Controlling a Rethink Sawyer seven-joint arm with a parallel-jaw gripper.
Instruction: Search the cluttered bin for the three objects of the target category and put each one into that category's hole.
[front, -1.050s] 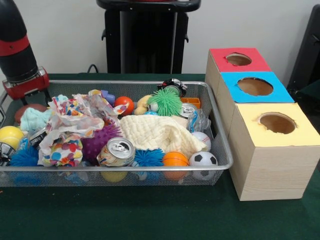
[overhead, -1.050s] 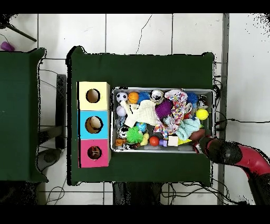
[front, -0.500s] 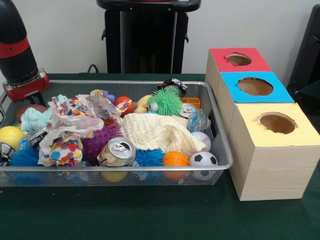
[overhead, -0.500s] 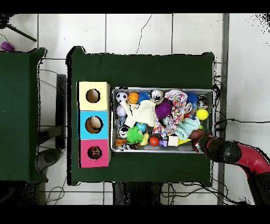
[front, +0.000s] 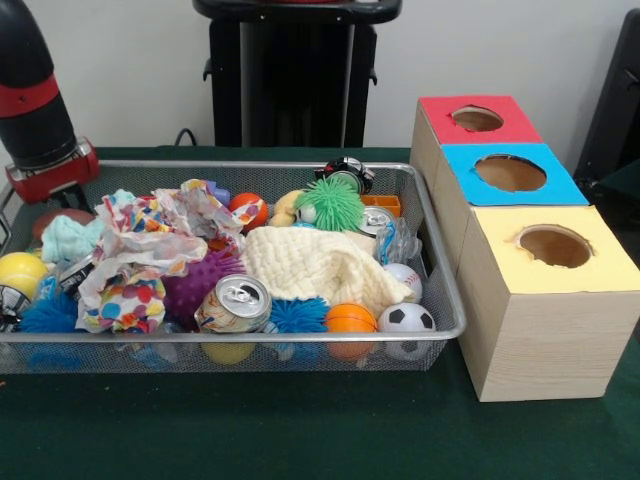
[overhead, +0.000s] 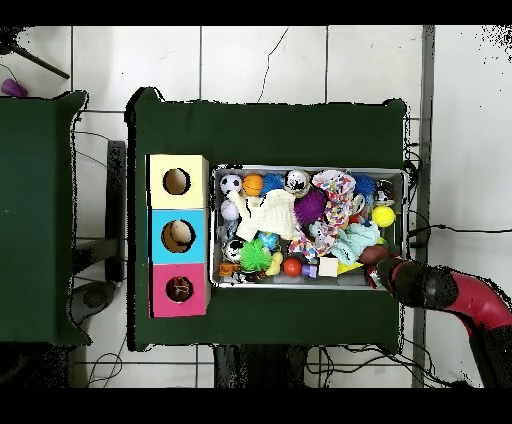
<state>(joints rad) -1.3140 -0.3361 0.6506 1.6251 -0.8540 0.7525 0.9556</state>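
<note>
A wire mesh bin (front: 440, 290) holds mixed clutter: a soda can (front: 232, 303), a second can (front: 375, 220), a soccer ball (front: 407, 320), a baseball (front: 403, 280), an orange ball (front: 350, 318), a green stringy ball (front: 330, 203), a purple spiky ball (front: 195, 285), a cream cloth (front: 320, 265) and a patterned cloth (front: 150, 250). My gripper (front: 55, 190) hangs at the bin's far left corner, just above a reddish-brown round thing (front: 60, 220); its tip is hidden. In the overhead view the gripper (overhead: 385, 265) sits at the bin's lower right corner.
Beside the bin stand three boxes in a row, each with a round hole on top: red (front: 478, 118), blue (front: 510, 172), yellow (front: 555, 246). From above, something pale lies inside the blue box's hole (overhead: 178, 235). A yellow ball (front: 20, 272) and a teal cloth (front: 68, 238) lie near the gripper.
The gripper has closed at the bin's corner. The top fold of the patterned cloth has settled a little. Nothing else has moved.
</note>
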